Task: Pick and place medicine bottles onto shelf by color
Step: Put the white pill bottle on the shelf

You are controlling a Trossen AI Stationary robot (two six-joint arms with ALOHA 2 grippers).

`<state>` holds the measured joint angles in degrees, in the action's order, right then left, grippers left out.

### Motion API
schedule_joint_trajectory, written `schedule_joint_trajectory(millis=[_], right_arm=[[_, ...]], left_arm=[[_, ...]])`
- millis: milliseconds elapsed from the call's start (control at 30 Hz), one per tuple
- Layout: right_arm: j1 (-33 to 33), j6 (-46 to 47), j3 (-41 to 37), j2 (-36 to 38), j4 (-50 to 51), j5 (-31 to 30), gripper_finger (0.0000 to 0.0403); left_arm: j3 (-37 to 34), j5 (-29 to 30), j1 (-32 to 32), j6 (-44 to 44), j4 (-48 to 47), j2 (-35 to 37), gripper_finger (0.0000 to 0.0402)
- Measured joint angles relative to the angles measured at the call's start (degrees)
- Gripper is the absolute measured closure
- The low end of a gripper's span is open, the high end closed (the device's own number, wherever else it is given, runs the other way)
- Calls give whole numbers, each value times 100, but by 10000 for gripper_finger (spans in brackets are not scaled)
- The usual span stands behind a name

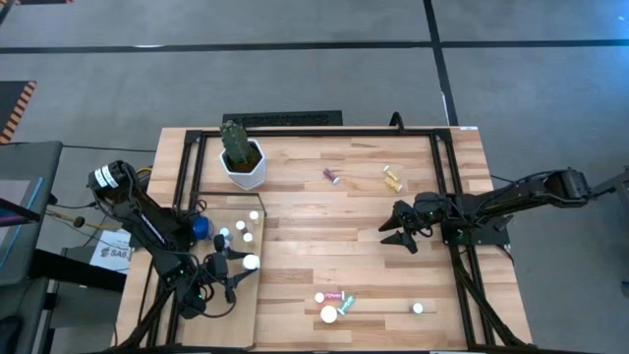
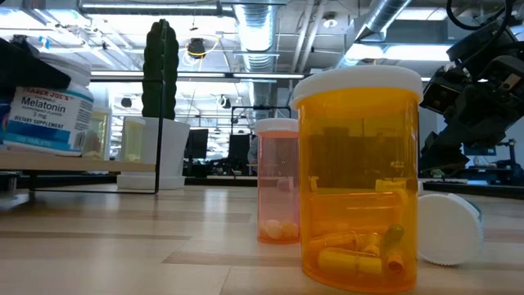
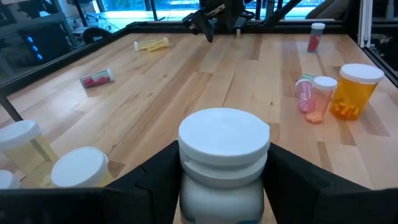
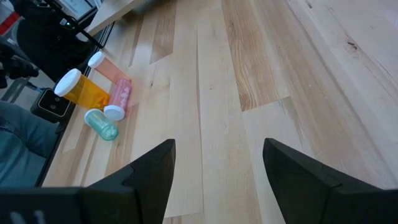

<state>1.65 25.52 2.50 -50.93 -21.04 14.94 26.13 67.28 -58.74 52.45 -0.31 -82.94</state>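
Observation:
The pale shelf [image 1: 211, 315] lies at the table's near left, with several white-capped medicine bottles [image 1: 243, 229] standing on it. My left gripper [image 1: 236, 265] is at the shelf's right edge. Its fingers flank a white bottle with a white cap [image 3: 224, 155], which stands upright. My right gripper [image 1: 401, 236] hovers open over bare wood at the table's right, with nothing between its fingers [image 4: 149, 180]. An amber bottle [image 4: 81, 90], a pink one [image 4: 119, 99] and a teal one [image 4: 102, 124] sit together near the front edge. Three more bottles [image 1: 332, 176] [image 1: 393, 178] lie farther back. My left gripper has one finger [image 3: 155, 180] on each side of the white bottle's body, coming in nearly level. The bottle stands upright between them. Whether the fingers touch its sides [image 3: 186, 193] I cannot tell.
A white hexagonal pot with a cactus [image 1: 243, 157] stands at the far left, behind the shelf. Black frame rails [image 1: 447, 197] run along the table's sides. A single white-capped bottle [image 1: 418, 308] stands near the front right. Bare wood lies in the table's middle.

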Motion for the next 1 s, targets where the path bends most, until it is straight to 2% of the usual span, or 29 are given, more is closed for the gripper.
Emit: schedule_joint_trajectory(millis=[300, 567, 667, 733, 800, 1000], right_arm=[[0, 0, 0, -1, 0, 0, 138], [0, 0, 0, -1, 0, 0, 138], [0, 0, 0, 0, 0, 0, 138], [0, 0, 0, -1, 0, 0, 138], [0, 0, 0, 1, 3, 0, 138], [0, 0, -2, -1, -9, 0, 138]], left_arm=[[-4, 7, 0, 171, -44, 156, 203], [-6, -331, 0, 314, -422, 480, 184], [-4, -407, -1, 435, -648, 638, 184], [-11, -836, 5, 735, -975, 703, 184], [41, -986, 18, 932, -1307, 812, 184], [165, -1090, 28, 1159, -1552, 828, 199]])
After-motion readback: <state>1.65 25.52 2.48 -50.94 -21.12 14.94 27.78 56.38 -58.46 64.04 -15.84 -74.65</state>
